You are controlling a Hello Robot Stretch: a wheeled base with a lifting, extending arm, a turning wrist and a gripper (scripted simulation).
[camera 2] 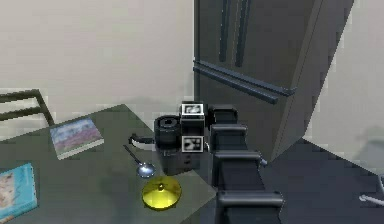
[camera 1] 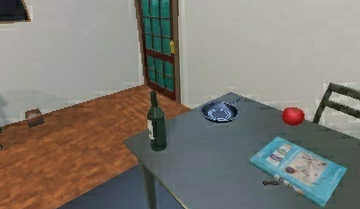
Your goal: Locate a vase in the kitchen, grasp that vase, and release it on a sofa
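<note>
Hunting for a vase, and honestly I can't tell whether anything here is one. The nearest thing in shape is a dark bottle (camera 1: 157, 121) standing upright near the left edge of the grey counter (camera 1: 220, 156) in the forward view.

Further back on the counter and to the bottle's right sits a blue dish (camera 1: 219, 112). Right of that is a red apple (camera 1: 292, 116), well apart from the bottle. A light blue book (camera 1: 299, 169) lies flat at the near right. A dark chair (camera 1: 343, 102) is at the counter's far right side.

Off to the left is wood floor (camera 1: 59, 147) with a small brown box (camera 1: 33, 117) by the far wall. A teal glass-paned door (camera 1: 158, 43) stands straight behind the bottle.

In the arm side view the claw (camera 2: 157, 135) is out over the counter, with the two white marker squares (camera 2: 192, 125) just right of it. The dark arm (camera 2: 240, 170) runs back toward the bottom edge. A spoon (camera 2: 140, 161) lies on the counter just beside the claw, so I can't tell whether the claw holds anything or how its fingers are set. A yellow bowl (camera 2: 160, 192) sits near the spoon's bowl end, on the near side. A second book (camera 2: 76, 137) lies further left. A big dark fridge (camera 2: 260, 60) stands at the far right, behind the arm.
</note>
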